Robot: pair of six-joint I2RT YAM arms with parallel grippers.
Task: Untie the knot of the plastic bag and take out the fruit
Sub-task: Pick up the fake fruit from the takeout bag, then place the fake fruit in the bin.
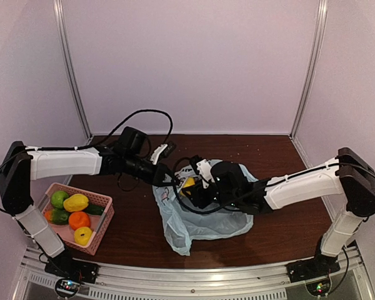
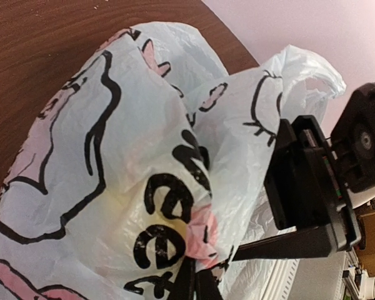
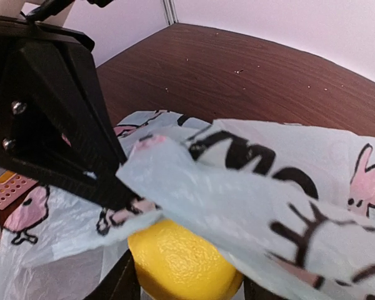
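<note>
My right gripper (image 1: 194,189) is sitting part-way closed on a yellow fruit (image 3: 181,269), a lemon by its pebbled skin. Its fingers are pressing on either flank, just inside the mouth of the plastic bag (image 1: 203,219). My left gripper (image 2: 194,282) is pinching tight on a fold of the bag's rim at about 10 o'clock of the bag, holding the mouth up. I am seeing no knot anywhere, so I am judging the untying done and the step in hand to be lifting this lemon out. To do it well, I am planning to raise the left pinch a little so the film comes off the lemon. Then I am planning to draw the lemon out slowly, watching that no plastic is snagging between finger and fruit, and carry it toward the pink basket (image 1: 103,215) at 8 o'clock on the table (image 1: 137,231). The right wrist view is showing the lemon itself, with film draping across its top and the left gripper's black finger clamping that film at 9 o'clock. The left wrist view is giving only printed plastic, with the right gripper's dark body at 3 o'clock and no fruit. Only the top view is showing the whole basket, apart from the bag and holding several pieces of fruit (image 1: 79,219), and the bag lying mid-table.
</note>
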